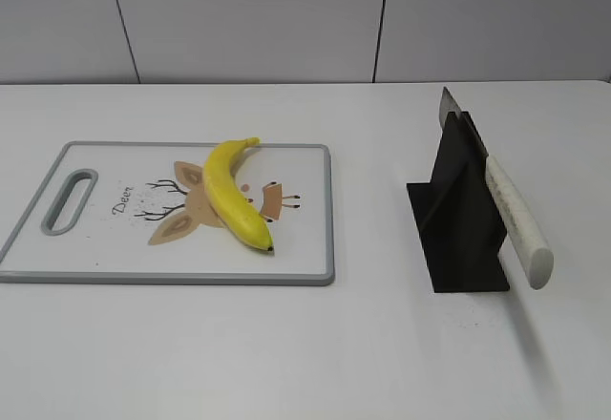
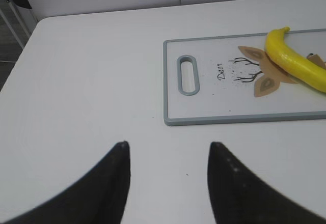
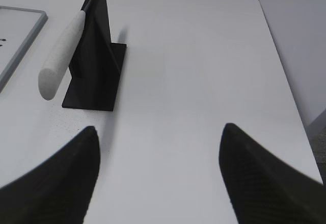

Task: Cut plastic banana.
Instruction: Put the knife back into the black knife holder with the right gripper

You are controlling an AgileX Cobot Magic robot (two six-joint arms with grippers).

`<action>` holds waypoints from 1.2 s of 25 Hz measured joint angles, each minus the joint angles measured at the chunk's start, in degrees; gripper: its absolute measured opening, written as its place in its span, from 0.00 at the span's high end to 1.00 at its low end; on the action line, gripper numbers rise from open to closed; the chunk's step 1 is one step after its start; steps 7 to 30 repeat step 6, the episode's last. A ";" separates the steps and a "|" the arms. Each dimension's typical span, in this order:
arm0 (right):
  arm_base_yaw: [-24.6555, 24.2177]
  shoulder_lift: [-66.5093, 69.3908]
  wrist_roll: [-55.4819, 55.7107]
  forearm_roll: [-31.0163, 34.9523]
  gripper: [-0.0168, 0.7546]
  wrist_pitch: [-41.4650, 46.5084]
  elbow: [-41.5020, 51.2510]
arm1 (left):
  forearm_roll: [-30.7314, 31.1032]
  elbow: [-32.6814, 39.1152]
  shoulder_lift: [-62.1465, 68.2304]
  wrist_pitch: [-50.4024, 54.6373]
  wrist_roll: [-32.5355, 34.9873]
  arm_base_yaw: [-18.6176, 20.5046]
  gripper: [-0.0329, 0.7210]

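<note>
The plastic banana (image 1: 235,194) is yellow, curved and glossy with a dark tip. It lies on the white cutting board (image 1: 95,248), right of the board's middle, and shows in the left wrist view (image 2: 295,63). A knife (image 1: 516,215) with a white handle rests in a black stand (image 1: 458,220) at the right; it also shows in the right wrist view (image 3: 61,56). My left gripper (image 2: 168,145) is open and empty over bare table, near the board's handle end. My right gripper (image 3: 160,130) is open and empty, near the stand. Neither gripper shows in the exterior view.
The cutting board has a grey rim and a handle slot (image 1: 70,200) at its left end. The table's right edge (image 3: 285,71) runs close to the right gripper, and its left edge (image 2: 20,56) shows in the left wrist view. A grey wall stands behind.
</note>
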 joint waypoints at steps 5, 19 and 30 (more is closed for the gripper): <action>0.00 0.00 0.00 0.00 0.24 0.00 0.00 | 0.00 0.00 0.00 0.00 0.00 0.00 0.37; 0.00 0.00 0.00 0.00 0.24 0.00 0.00 | 0.00 0.00 0.00 0.00 0.00 0.00 0.38; 0.00 0.00 0.00 0.00 0.24 0.00 0.00 | 0.00 0.00 0.00 0.00 0.00 0.00 0.38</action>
